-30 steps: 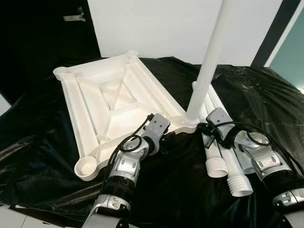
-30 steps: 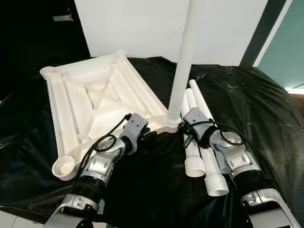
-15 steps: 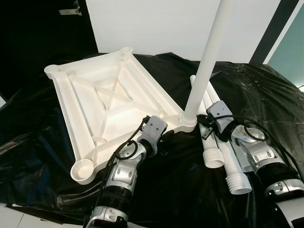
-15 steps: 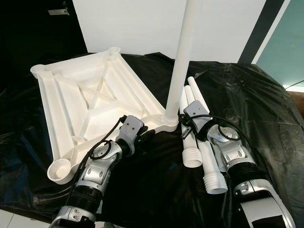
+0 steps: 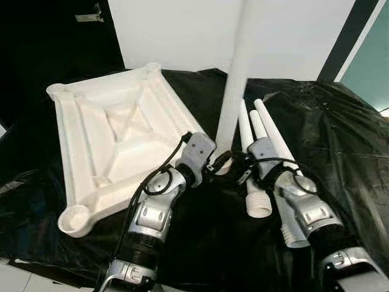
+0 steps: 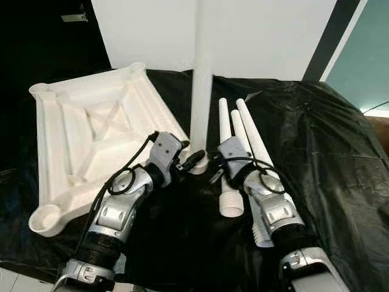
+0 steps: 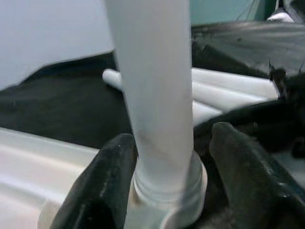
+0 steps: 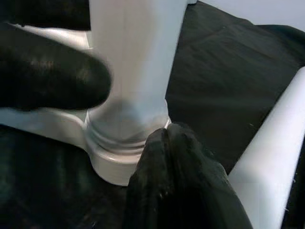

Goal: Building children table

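Closer now, left gripper [image 7: 164, 191] and right gripper [image 8: 128, 138] each straddle, fingers apart, the smooth upright leg [image 5: 234, 91] on the ribbed tabletop [image 5: 103, 140].

A bare indoor work area: black plastic sheeting [image 5: 340, 140] covers the surface, with a plain white wall [image 5: 182, 30] behind it.

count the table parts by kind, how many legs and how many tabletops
tabletop, upside down: 1
leg standing upright in the tabletop's corner socket: 1
loose legs lying on the black sheet: 3
total: 5 parts, all white

The left gripper and right gripper are both at the base of the upright leg.
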### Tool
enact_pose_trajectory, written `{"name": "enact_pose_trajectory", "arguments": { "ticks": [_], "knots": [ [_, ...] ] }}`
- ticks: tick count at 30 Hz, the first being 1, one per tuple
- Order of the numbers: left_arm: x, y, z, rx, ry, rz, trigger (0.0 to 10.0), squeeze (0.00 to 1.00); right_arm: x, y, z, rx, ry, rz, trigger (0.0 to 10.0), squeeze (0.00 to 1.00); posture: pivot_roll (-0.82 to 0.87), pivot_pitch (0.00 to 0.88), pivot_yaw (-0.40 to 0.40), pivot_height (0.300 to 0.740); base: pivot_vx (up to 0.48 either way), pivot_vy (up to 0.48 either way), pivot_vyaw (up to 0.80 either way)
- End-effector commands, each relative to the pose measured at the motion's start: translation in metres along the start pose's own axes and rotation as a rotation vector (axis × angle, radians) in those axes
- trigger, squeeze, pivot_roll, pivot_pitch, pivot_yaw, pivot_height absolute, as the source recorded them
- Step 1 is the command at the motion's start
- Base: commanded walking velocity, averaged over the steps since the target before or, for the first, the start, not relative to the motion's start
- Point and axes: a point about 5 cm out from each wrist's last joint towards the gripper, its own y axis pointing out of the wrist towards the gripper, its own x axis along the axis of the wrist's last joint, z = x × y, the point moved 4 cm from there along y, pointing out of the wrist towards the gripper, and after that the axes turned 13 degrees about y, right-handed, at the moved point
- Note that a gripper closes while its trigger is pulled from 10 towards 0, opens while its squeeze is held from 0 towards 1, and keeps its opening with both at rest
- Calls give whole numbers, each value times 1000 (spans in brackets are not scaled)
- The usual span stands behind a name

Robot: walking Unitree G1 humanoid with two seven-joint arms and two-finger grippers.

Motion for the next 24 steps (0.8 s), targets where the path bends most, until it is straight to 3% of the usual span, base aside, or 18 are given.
{"name": "enact_pose_trajectory", "arguments": {
  "ticks": [1,4,9,13,17,20,22,24],
  "knots": [
    [14,-5,-30,-305,-7,-94,10000,0,-8,1,12,38,17,32,10000,0,17,0,-17,740,0,0,0],
    [14,-9,-30,-328,9,-97,10000,0,-9,0,13,38,21,34,10000,0,17,0,-21,740,0,0,0],
    [-4,-20,-24,-361,92,-10,10000,0,-9,-2,14,35,26,38,10000,0,18,0,-27,740,0,0,0],
    [-40,-34,-5,-351,179,171,10000,0,-7,-3,16,36,35,36,10000,0,20,0,-30,740,0,0,0],
    [-51,-42,6,-345,194,221,10000,0,-6,-6,18,38,40,33,10000,0,24,0,-32,740,0,0,0],
    [-59,-48,28,-269,211,268,10000,0,-4,-16,21,35,48,22,10000,0,27,0,-31,740,0,0,0],
    [-59,-48,28,-269,211,268,10000,0,-4,-16,21,35,48,22,10000,0,27,0,-31,740,0,0,0],
    [-57,-50,43,-212,205,262,10000,0,-2,-28,25,24,50,18,10000,0,27,0,-32,740,0,0,0]
  ]
}}
